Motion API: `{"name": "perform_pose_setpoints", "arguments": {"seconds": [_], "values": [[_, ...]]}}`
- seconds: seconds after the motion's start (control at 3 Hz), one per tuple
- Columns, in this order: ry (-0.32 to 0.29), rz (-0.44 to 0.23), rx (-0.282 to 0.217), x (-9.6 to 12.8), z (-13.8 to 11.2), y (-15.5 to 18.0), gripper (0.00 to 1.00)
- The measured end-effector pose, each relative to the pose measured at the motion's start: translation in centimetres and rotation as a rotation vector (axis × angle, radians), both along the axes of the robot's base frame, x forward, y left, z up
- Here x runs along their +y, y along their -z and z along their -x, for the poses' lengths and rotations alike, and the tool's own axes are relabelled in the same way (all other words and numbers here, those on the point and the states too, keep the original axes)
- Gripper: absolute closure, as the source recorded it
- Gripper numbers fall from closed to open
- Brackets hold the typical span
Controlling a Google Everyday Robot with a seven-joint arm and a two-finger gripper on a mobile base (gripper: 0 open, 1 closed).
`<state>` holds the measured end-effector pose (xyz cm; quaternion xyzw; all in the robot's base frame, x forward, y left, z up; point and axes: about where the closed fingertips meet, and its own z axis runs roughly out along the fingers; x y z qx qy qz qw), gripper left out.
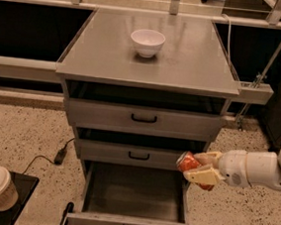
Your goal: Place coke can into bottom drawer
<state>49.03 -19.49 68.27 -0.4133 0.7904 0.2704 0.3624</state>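
The step in hand is carrying the coke can [188,162] to the open bottom drawer [134,192] and releasing it inside. The drawer is pulled out, and its grey floor shows nothing in it.

The can is held in the air at the drawer's right side. In this view it appears level with the middle drawer [126,154] front and roughly over the bottom drawer's right wall, not over its centre.

Recommended procedure:
- Move the can left until it is well inside the cavity and apart from the right wall.
- Lower it below the middle drawer's front edge before release. A drop from height could make the dented can bounce or roll.
- Keep the white arm [254,169] off the cabinet's right corner.

Tool state: the gripper [195,167] enters from the right. Its two tan fingers [200,175] are closed on the can, one above and one below. The can lies tilted between them.

The white bowl [147,41] on the cabinet top [194,65] plays no part.
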Motion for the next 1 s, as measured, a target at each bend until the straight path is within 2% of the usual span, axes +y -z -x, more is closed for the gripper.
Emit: {"name": "perform_pose_setpoints", "arguments": {"seconds": [0.33,0.67,1.0], "values": [[0.016,-0.076,-0.012,1.6,-0.3,5.1,1.0],[-0.008,-0.025,-0.01,5.9,-0.7,11.7,1.0],[-0.088,0.12,0.03,10.9,0.6,19.2,1.0]]}}
